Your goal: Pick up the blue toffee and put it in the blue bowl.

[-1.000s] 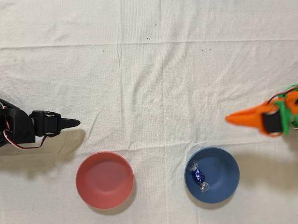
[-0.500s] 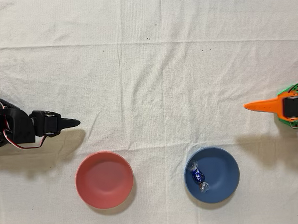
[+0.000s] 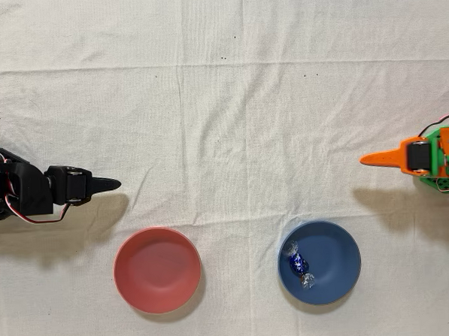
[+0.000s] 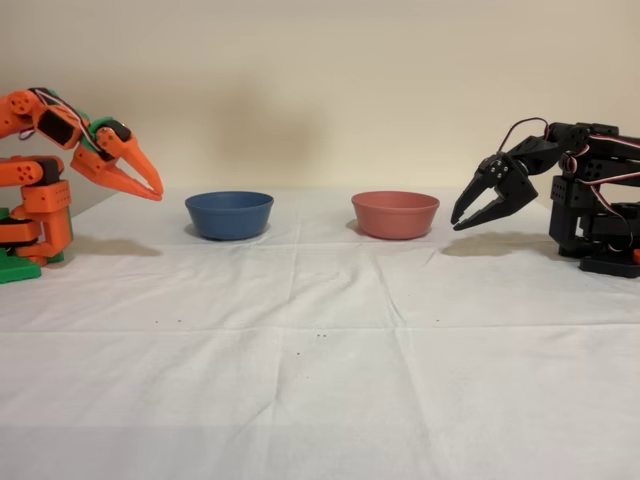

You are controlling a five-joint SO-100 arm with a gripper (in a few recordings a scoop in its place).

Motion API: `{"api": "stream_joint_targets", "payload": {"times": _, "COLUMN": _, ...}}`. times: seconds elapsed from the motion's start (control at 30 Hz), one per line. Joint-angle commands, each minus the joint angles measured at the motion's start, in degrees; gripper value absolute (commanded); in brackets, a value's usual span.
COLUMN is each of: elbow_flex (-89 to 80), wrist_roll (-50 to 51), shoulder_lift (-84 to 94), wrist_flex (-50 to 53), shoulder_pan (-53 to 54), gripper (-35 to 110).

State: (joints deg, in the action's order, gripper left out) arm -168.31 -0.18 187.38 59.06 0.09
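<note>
since a second ago the orange arm has drawn back to the right edge of the overhead view, its end effector [image 3: 371,159] now well apart from the bowls. on the cloth-covered surface [image 3: 221,100], the blue bowl [image 3: 341,241] already holds the blue toffee [image 3: 297,264], near its left wall. the end effector [image 4: 152,187] grips nothing; its fingers look nearly closed, though i cannot tell for sure. little risk remains: only another reach could knock the bowl.

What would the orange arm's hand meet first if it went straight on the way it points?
Probably the tablecloth. The hand points forward and slightly down, passing beside the blue bowl, not over it. Depth is hard to judge.
</note>
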Motion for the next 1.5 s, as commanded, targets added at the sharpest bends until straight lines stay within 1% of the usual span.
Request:
{"api": "stream_joint_targets", "payload": {"times": 0.0, "elbow_flex": -3.43, "wrist_roll": 0.18, "shoulder_lift": -0.26, "wrist_flex": -3.78, "shoulder_pan": 0.62, "gripper": 0}}
{"api": "stream_joint_targets", "payload": {"times": 0.17, "elbow_flex": -10.46, "wrist_roll": -0.88, "shoulder_lift": -0.26, "wrist_flex": -9.49, "shoulder_pan": 0.62, "gripper": 0}}
{"api": "stream_joint_targets", "payload": {"times": 0.33, "elbow_flex": -10.72, "wrist_roll": 1.85, "shoulder_lift": -0.26, "wrist_flex": -7.21, "shoulder_pan": -2.11, "gripper": 0}}
{"api": "stream_joint_targets", "payload": {"times": 0.53, "elbow_flex": -10.72, "wrist_roll": 5.1, "shoulder_lift": -0.26, "wrist_flex": 0.44, "shoulder_pan": -2.72, "gripper": 0}}
{"api": "stream_joint_targets", "payload": {"times": 0.7, "elbow_flex": -10.72, "wrist_roll": 0.88, "shoulder_lift": -0.26, "wrist_flex": 2.9, "shoulder_pan": -2.72, "gripper": 0}}
{"api": "stream_joint_targets", "payload": {"times": 1.47, "elbow_flex": -10.72, "wrist_roll": -0.26, "shoulder_lift": -0.26, "wrist_flex": 2.9, "shoulder_pan": -3.6, "gripper": 0}}
